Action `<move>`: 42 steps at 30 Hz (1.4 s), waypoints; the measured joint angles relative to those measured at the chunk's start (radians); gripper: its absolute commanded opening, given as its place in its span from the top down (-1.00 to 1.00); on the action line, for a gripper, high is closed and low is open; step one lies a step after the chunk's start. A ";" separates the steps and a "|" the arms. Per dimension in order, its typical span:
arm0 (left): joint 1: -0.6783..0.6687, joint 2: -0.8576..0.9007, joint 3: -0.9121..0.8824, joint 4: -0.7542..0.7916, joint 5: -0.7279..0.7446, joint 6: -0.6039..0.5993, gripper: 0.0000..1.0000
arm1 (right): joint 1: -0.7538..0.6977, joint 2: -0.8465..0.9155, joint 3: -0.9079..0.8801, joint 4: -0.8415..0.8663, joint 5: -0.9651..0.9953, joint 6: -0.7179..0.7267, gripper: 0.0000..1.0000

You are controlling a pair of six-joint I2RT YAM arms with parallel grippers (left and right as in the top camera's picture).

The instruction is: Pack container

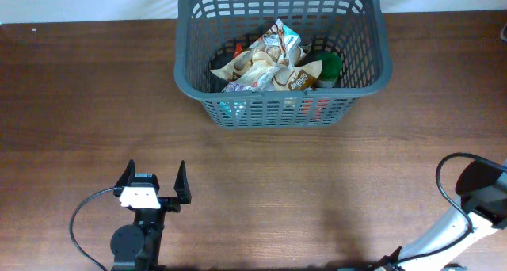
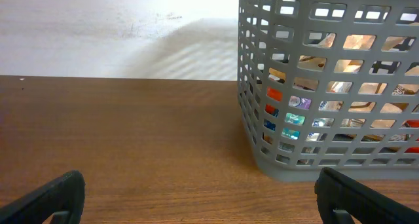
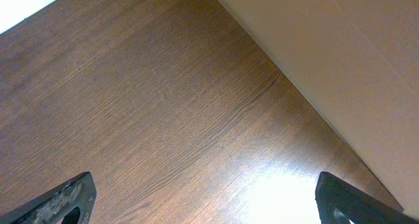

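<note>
The container [image 1: 198, 57] is a large dark grey slotted basket at the back middle of the table. It holds several grocery packets [image 1: 269, 61] and a green-lidded jar [image 1: 329, 65]. In the left wrist view the container [image 2: 262, 119] stands ahead to the right, with items showing through its slots. My left gripper [image 1: 154, 184] is open and empty at the front left, well short of the container; its fingers frame bare wood [image 2: 200, 204]. My right gripper [image 3: 206, 201] is open and empty over bare wood near the table's right edge; in the overhead view only its arm [image 1: 475, 200] shows at the front right.
The wooden table [image 1: 317, 184] spreads between the grippers and the container. Its right edge [image 3: 314, 112] runs diagonally in the right wrist view, with pale floor beyond. A white wall [image 2: 98, 34] stands behind the table. Black cables loop by both arms' wrists.
</note>
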 measured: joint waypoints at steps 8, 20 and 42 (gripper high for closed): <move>0.000 0.000 0.000 0.000 0.000 0.000 -0.98 | 0.000 0.000 0.000 0.000 0.000 0.000 -0.98; 0.000 0.000 0.000 0.000 0.000 0.000 -0.99 | 0.000 0.000 0.000 0.000 0.000 0.000 -0.98; 0.000 0.000 0.000 0.000 0.000 0.000 -0.99 | 0.108 -0.011 -0.002 0.008 0.013 -0.008 -0.98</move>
